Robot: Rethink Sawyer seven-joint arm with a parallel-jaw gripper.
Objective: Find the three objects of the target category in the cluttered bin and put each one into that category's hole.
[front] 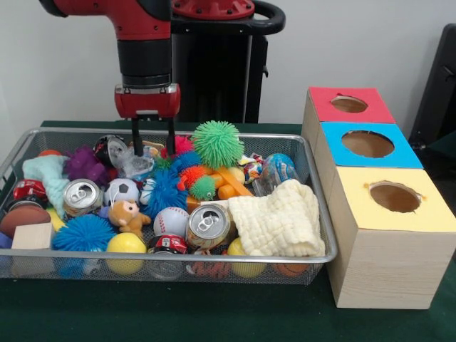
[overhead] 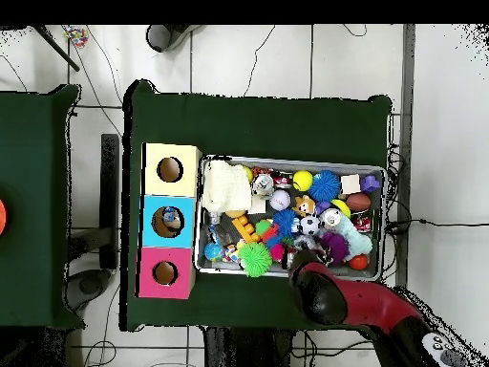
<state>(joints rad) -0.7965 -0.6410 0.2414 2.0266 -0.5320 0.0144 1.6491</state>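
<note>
Wire bin (front: 319, 214) on a green desk (front: 214, 317), filled with mixed toys; beside it stands a wooden box with three holes: red (front: 349, 104), blue (front: 368, 144) and yellow (front: 395, 197). The gripper (front: 152, 146) hangs over the far side of the bin, its two jaws pointing straight down, a wide gap between them and nothing held; the tips reach among the clutter near a clear crumpled wrapper (front: 137, 165). Balls lie at the near side: a baseball (front: 171, 221), a yellow ball (front: 126, 244) and, further back, a soccer ball (front: 121, 190). Two cans (front: 208, 225) (front: 81, 197) stand with their tops up, the first just beside a cream cloth (front: 278, 222). A green spiky ball (front: 217, 143) sits at the far rim. In the overhead view something appears to lie inside the blue hole, though what it is cannot be told.
</note>
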